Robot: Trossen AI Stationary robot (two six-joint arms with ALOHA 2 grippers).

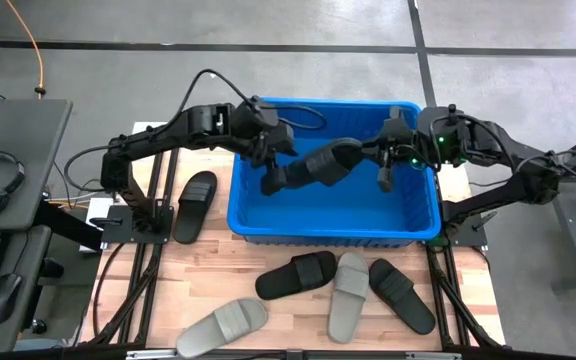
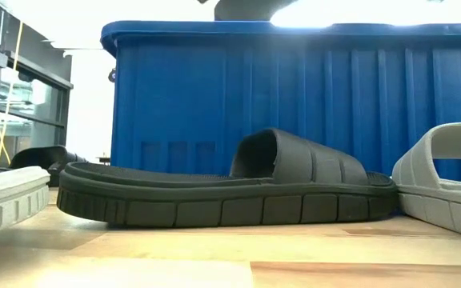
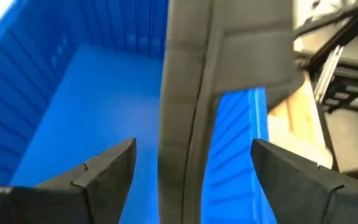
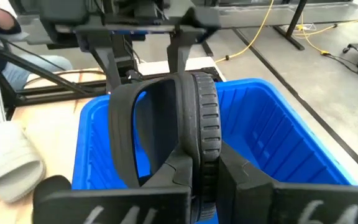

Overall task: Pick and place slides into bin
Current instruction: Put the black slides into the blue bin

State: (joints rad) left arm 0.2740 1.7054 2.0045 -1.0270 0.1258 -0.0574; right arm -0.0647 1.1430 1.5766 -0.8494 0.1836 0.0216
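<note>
A black slide (image 1: 323,163) hangs over the blue bin (image 1: 268,222), between my two grippers. My right gripper (image 1: 366,152) comes from the bin's right side and is shut on the slide's right end. My left gripper (image 1: 271,180) is at the slide's left end and open. Its fingers (image 3: 104,168) stand on either side of the sole (image 3: 185,124) with gaps showing, touching nothing. In the right wrist view the slide (image 4: 166,124) stands on edge, strap to one side. My right gripper pinches the sole's end (image 4: 202,163) between its two fingers. The fingers come roughly level from the table's right, along the slide's length. The slide is lifted clear above the bin floor, turned on its side edge, reaching toward my left gripper.
One black slide (image 1: 196,205) lies left of the bin. In front of the bin lie two black slides (image 1: 296,275) (image 1: 401,295) and two light grey ones (image 1: 349,295) (image 1: 223,325). The low view shows a black slide (image 2: 230,188) before the bin wall (image 2: 294,96).
</note>
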